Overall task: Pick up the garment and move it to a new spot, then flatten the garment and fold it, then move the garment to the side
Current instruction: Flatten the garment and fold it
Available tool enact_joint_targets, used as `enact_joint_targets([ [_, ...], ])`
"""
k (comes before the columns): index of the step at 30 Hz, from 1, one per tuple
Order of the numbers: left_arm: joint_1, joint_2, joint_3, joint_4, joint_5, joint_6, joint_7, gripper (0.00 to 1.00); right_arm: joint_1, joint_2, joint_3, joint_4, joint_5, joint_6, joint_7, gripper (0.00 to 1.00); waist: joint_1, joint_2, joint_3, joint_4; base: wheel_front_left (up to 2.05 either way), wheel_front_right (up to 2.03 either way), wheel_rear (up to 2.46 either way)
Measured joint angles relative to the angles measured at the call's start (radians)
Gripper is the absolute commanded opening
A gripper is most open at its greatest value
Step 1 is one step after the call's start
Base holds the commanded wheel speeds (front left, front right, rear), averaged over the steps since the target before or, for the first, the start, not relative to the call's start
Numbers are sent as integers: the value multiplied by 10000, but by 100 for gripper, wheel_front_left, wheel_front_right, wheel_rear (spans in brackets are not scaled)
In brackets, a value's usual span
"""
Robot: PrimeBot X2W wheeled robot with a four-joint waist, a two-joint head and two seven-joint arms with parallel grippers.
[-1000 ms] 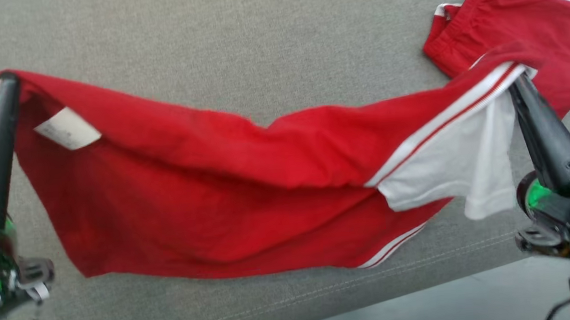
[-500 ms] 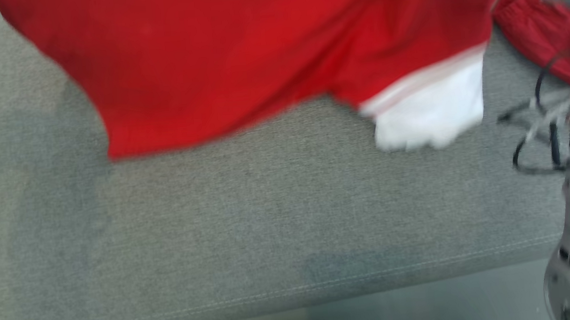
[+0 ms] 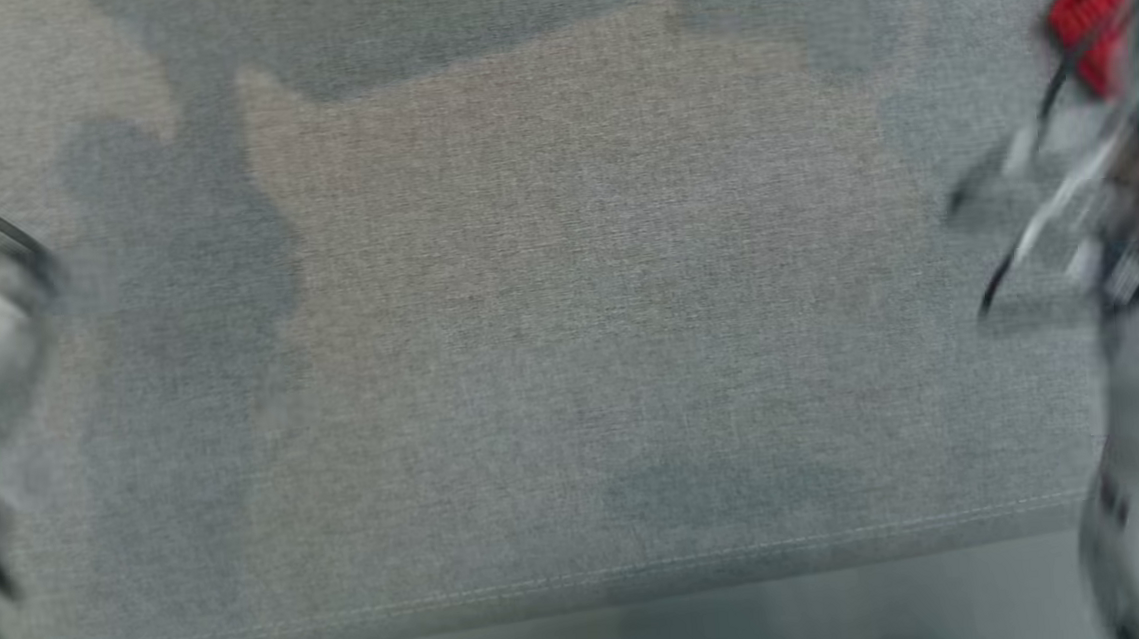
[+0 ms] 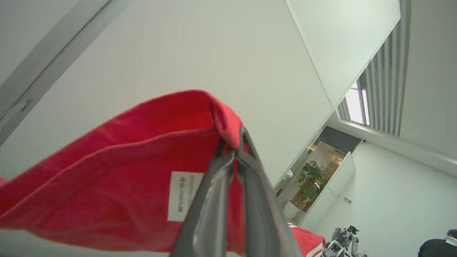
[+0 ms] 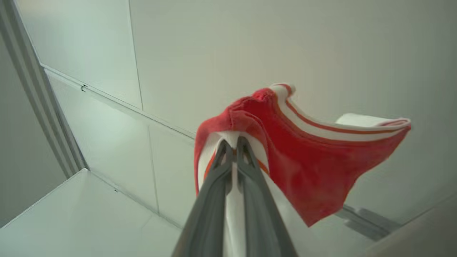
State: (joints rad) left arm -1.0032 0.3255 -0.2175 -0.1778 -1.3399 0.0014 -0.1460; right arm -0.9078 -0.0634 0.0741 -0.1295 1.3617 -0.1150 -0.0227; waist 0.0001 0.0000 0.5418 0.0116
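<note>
The left hand [image 4: 236,142] is gripping the garment [image 4: 117,178] at frame centre, cloth trailing lower left; the right hand [image 5: 232,142] is pinching its striped edge — long axis apparently spanning hand to hand, aloft.

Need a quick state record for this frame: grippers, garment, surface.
left gripper: shut on the edge of the red fabric garment with white stripes, near its white label
right gripper: shut on the garment's white-striped edge
garment: hanging from both grips, not folded
surface: grey woven upholstery, blurred in head view
</note>
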Motion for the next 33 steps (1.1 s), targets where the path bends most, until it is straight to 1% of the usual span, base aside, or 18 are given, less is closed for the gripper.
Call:
enact_joint_targets([
  [2, 1903, -351, -251, 477, -213, -61, -159, 0, 2124, 0, 232, 520, 502, -12, -31, 0, 1, 1, -54, -58, 0, 0, 0],
  [3, 2899, -424, -286, 692, -247, -71, -326, 0, 3166, -2, 368, 775, 667, -12, -31, 0, 0, 0, -113, -82, 0, 0, 0],
  [4, 2899, -424, -286, 692, -247, -71, -326, 0, 3166, -2, 368, 775, 667, -12, -31, 0, 0, 0, -113, -82, 0, 0, 0],
  [5, 3842, -430, -228, 894, -284, -56, -529, 0, 4115, 17, 514, 951, 777, -48, -36, 0, 0, 0, -194, -105, 0, 0, 0],
  [7, 5323, -393, -19, 1200, -453, 77, -788, 0, 5491, 58, 732, 1225, 1072, -88, -79, 0, 0, 0, -400, -152, 0, 0, 0],
  [10, 6718, -719, 336, 1498, -1206, 127, -867, 0, 6666, 107, 857, 1369, 1444, -86, -274, 0, 0, 0, -786, -234, 0, 0, 0],
  [12, 7186, -965, 594, 1565, -1494, 111, -940, 0, 7055, 132, 953, 1440, 1519, -40, -322, 0, -1, 1, -1047, -286, 0, 0, 0],
  [16, 7550, -1212, 771, 1509, -1795, -107, -938, 0, 7552, 174, 938, 1400, 1758, 136, -545, 0, 0, 0, -1584, -371, 0, 0, 0],
  [20, 7764, -1170, 796, 1252, -1789, -194, -936, 0, 7774, 192, 884, 1187, 1877, 127, -681, 0, -1, 0, -2068, -412, 0, 0, 0],
  [22, 8007, -1099, 784, 951, -1758, -194, -936, 0, 7765, 192, 696, 690, 2169, 113, -736, 0, -1, 0, -2366, -426, 0, 0, 0],
  [25, 8330, -945, 617, 648, -1565, -176, -936, 0, 7844, 190, 497, 385, 2357, 58, -755, 0, -1, 0, -2597, -436, 0, 0, 0],
  [29, 9072, -848, 468, 366, -1367, 171, -924, 0, 8633, 198, 497, 198, 2529, -98, -731, 0, -1, 0, -2784, -398, 0, 0, 0],
  [33, 10095, -809, 378, 403, -1325, 495, -924, 0, 9549, 234, 510, 393, 2918, -113, -736, 0, -1, 0, -2838, -392, 0, 0, 0],
])
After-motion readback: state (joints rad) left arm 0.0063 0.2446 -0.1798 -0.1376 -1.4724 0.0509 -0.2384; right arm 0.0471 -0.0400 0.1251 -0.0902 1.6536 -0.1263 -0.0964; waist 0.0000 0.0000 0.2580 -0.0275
